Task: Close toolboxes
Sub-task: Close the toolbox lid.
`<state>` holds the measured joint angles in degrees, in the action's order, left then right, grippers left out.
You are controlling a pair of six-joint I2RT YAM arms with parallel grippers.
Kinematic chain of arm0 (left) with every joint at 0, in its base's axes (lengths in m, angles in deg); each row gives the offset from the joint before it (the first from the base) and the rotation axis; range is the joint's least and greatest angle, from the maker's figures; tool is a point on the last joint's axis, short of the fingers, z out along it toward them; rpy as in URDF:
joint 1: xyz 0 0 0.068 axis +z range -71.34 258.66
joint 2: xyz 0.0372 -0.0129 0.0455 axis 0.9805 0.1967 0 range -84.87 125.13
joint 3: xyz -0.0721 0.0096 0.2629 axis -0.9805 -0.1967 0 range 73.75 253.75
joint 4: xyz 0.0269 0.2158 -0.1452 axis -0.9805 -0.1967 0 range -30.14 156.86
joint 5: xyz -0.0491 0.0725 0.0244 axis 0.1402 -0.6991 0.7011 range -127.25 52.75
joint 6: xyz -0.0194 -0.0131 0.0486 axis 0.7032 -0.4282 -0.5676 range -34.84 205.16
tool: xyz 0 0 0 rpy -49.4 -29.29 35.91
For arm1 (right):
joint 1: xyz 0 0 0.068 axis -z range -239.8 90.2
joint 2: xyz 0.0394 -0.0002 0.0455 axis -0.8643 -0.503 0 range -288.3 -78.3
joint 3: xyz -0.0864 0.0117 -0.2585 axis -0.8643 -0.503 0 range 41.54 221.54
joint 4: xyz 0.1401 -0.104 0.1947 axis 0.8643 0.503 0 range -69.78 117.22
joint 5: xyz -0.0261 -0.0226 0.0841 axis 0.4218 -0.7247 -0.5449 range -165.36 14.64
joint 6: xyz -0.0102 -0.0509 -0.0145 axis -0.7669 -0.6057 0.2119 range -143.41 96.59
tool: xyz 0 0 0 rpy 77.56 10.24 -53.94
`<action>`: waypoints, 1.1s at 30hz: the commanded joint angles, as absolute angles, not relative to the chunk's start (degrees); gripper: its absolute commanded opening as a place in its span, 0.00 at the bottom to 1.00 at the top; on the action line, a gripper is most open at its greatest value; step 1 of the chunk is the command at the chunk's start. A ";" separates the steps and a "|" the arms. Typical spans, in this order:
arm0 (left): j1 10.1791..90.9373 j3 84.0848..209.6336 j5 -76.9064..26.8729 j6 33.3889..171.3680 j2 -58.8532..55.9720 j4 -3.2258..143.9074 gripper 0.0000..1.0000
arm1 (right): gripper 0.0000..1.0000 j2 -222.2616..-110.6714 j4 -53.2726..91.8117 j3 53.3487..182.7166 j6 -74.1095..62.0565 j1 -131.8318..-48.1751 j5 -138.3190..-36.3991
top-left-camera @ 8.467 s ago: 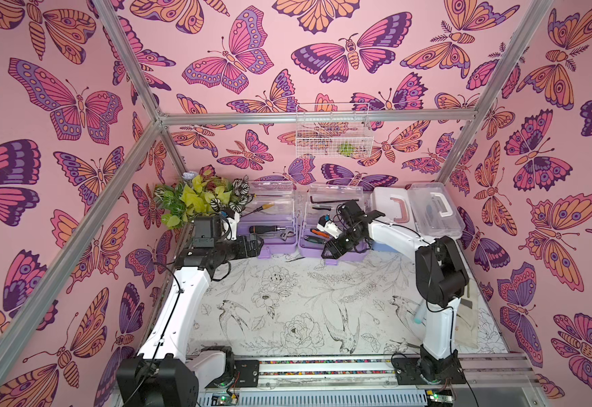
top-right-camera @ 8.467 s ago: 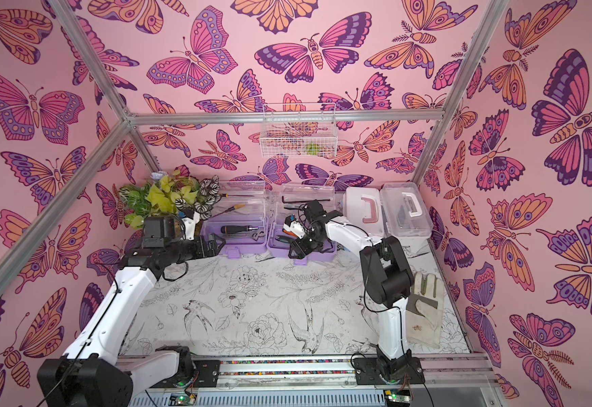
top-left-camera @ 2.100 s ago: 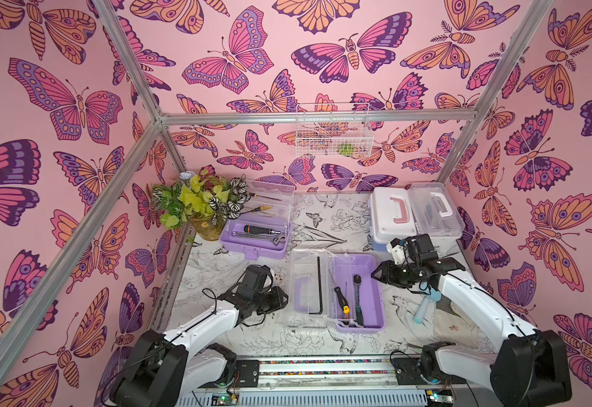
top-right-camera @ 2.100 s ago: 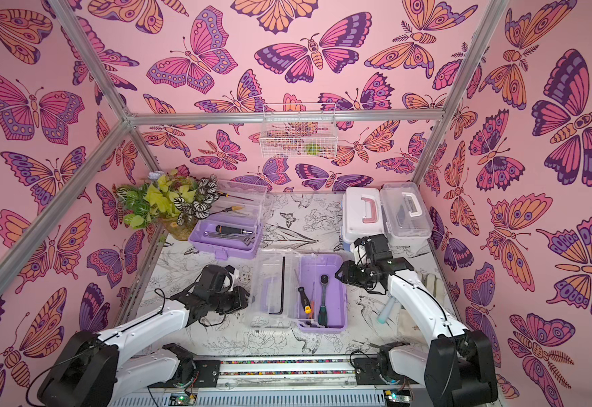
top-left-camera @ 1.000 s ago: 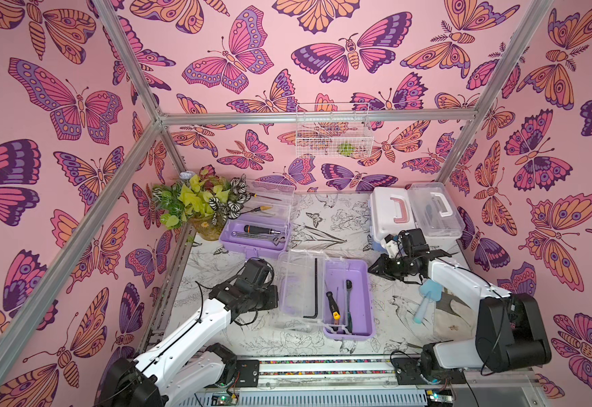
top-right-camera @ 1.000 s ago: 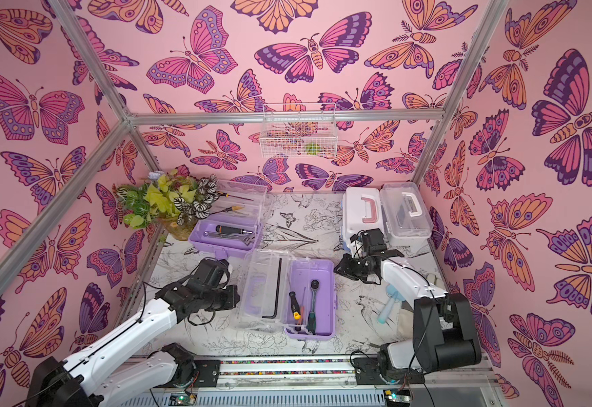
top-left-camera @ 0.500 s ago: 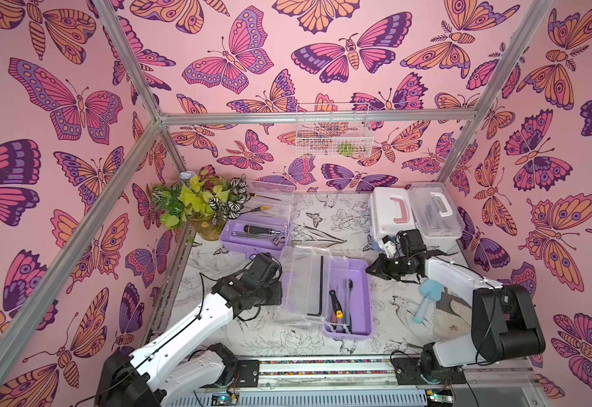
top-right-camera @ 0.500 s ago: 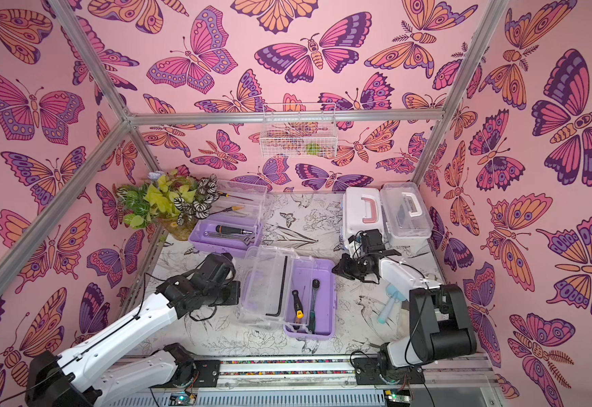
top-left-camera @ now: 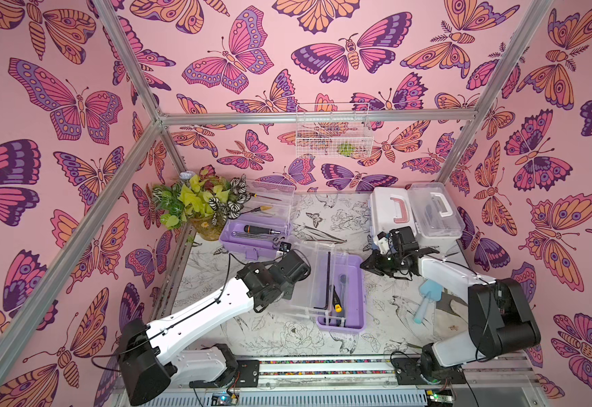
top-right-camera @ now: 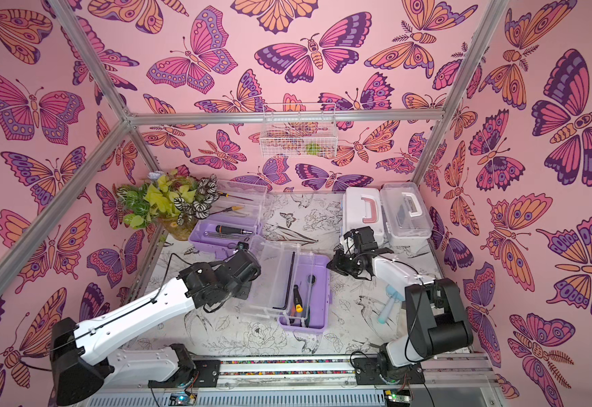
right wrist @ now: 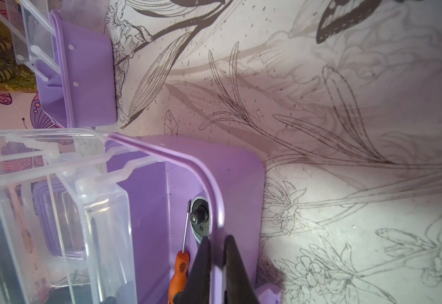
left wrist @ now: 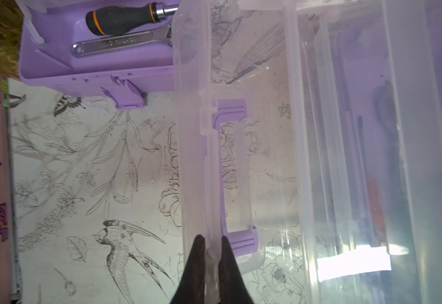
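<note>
Closing in hand: left claw [left wrist: 211, 252] is clamped on clear lid [left wrist: 267, 184] edge, right claw [right wrist: 217, 259] on lilac toolbox [right wrist: 238, 189] rim. Next, lid is to be swung toward right claw.

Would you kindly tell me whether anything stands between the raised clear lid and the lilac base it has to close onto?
Yes, likely: the right gripper has its jaws shut on the base's rim, where the clear lid, held by the left gripper, would land. The tools inside seem to lie below the rim.
</note>
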<state>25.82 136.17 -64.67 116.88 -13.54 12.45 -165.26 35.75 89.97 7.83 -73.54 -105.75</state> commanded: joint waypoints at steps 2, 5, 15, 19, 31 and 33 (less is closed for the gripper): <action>20.59 141.47 -64.54 112.24 -10.02 16.55 0.00 | 0.01 -167.95 32.60 92.62 9.41 -78.46 -107.83; 18.69 143.45 -64.87 112.13 -8.18 16.41 0.00 | 0.01 -171.00 30.50 93.48 11.24 -80.14 -108.23; 15.69 145.83 -63.35 112.88 -6.13 16.68 0.45 | 0.10 -172.97 28.29 93.90 13.22 -80.72 -108.02; 15.31 146.41 -62.85 112.60 -5.65 17.15 0.50 | 0.10 -172.95 26.24 93.07 14.95 -80.80 -107.22; 12.44 153.54 -58.25 108.22 2.38 20.93 0.52 | 0.17 -169.60 27.36 92.03 15.04 -80.50 -104.48; 12.30 154.62 -57.95 107.60 3.56 20.95 0.53 | 0.19 -169.09 27.60 91.69 14.91 -80.29 -104.16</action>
<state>12.38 154.05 -60.75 109.28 1.76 23.79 -171.12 25.54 92.30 14.76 -79.99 -104.35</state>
